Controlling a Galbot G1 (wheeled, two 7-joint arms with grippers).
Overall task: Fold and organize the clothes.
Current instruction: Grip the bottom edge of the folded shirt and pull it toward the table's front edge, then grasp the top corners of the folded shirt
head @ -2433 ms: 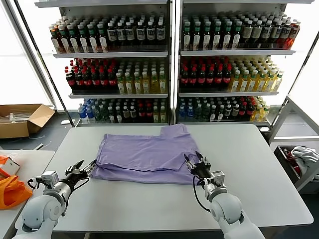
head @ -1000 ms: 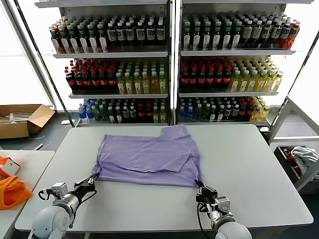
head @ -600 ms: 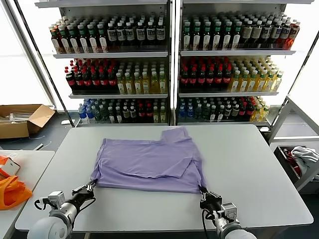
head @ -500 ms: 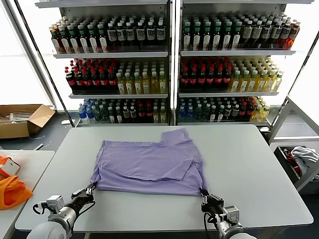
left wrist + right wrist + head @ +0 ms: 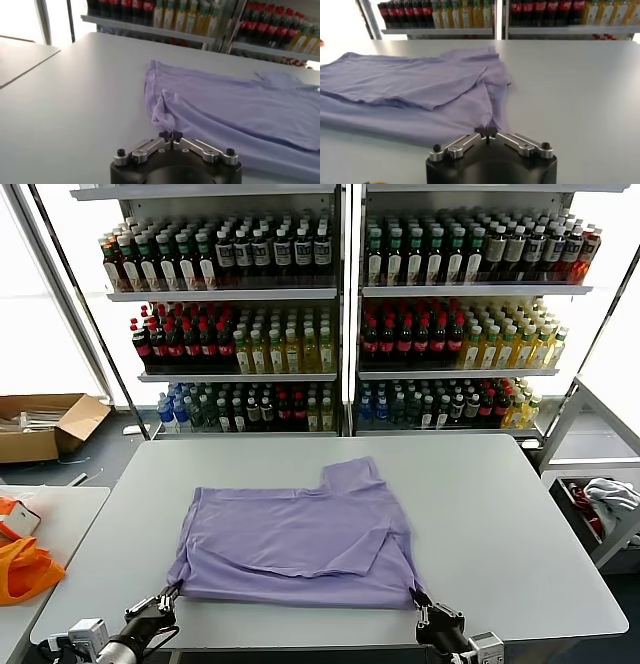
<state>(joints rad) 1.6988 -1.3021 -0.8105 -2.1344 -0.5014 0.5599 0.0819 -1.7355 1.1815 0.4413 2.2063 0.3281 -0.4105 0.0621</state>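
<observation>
the left gripper (image 5: 170, 134) had its jaws pinched shut on one near corner of the t-shirt (image 5: 300, 539), and the right gripper (image 5: 487, 131) pinched the other. the shirt lay partly folded near the tabletop's (image 5: 520, 514) front edge, one sleeve sticking out behind; more folds seemed left.

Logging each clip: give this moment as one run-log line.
left gripper: shut on T-shirt near corner | right gripper: shut on other near corner | lavender T-shirt: partly folded on white table
</observation>
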